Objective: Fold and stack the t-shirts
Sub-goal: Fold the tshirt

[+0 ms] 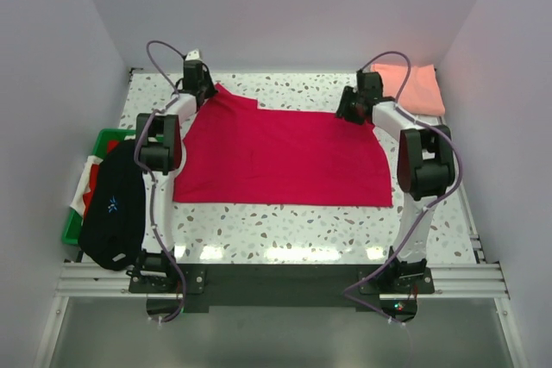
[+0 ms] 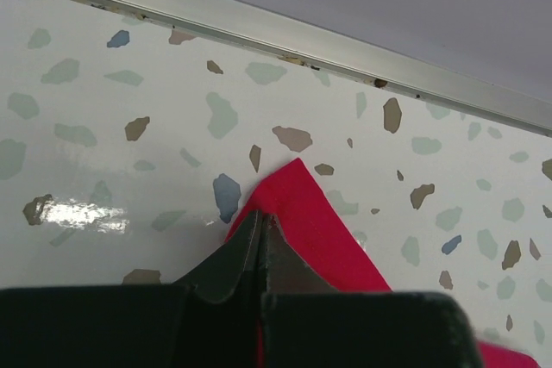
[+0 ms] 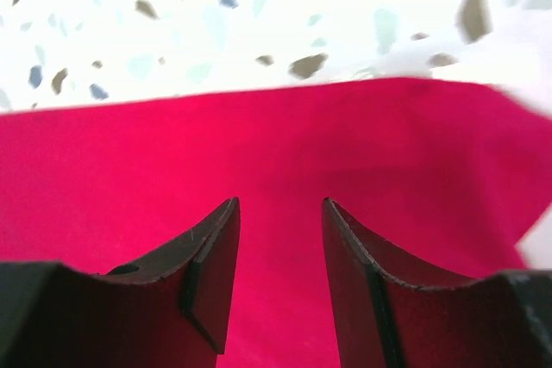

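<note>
top external view. item one: crimson t-shirt [image 1: 285, 157], laid spread and mostly flat at the middle of the speckled table [image 1: 285, 230], its far left corner drawn up into a peak. item two: salmon pink t-shirt [image 1: 416, 88], lodged in a folded pile at the far right corner of the table, apart from the crimson one. left fingers [image 1: 205, 94] were placed at the raised far left corner of the crimson t-shirt; right fingers [image 1: 349, 112] were placed at its far right edge. a green crate [image 1: 102, 139] was noted at the left edge of the table, with a black garment [image 1: 115, 204] heaped in it and over its near end.

left wrist view. the left fingers were seen pressed together with no gap, and the corner of the crimson t-shirt was pinched between them, a red point of cloth showing just past the tips. bare table and a metal rail [image 2: 285, 36] were recorded beyond.

right wrist view. the right fingers were seen parted, with nothing between them, and were held over the crimson cloth near its far edge; contact with the cloth could not be told. speckled table was noted past that edge.
</note>
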{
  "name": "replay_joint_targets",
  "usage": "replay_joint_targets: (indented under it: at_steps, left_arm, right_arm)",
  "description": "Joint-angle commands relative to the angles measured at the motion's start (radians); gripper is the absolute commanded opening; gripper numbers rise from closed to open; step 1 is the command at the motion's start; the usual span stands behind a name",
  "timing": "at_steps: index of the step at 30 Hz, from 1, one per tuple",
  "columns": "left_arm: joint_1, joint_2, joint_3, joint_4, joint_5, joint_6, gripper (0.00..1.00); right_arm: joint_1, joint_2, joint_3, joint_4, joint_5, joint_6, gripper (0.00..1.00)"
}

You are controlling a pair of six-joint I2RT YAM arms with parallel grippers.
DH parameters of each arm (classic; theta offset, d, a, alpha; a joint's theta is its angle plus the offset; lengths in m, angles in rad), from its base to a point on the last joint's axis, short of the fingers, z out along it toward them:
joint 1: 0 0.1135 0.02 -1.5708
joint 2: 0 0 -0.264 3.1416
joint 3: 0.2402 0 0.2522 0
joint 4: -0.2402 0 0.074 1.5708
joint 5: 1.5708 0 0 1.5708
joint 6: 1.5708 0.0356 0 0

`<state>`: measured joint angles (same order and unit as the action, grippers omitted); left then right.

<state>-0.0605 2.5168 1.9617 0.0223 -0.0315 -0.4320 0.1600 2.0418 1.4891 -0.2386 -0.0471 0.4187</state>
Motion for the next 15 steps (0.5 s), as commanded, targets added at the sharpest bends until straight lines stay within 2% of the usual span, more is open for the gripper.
replay_joint_targets:
  at_steps: [1, 15]
  left_arm:
    - [-0.001, -0.087, -0.024, 0.103, 0.057, -0.034, 0.0]
    - [0.002, -0.104, -0.084, 0.143, 0.088, -0.056, 0.0]
  right_arm:
    - [-0.075, 0.001, 0.049, 0.028, 0.03, 0.006, 0.47]
    - [-0.203, 0.038, 0.076, -0.057, 0.11, 0.049, 0.5]
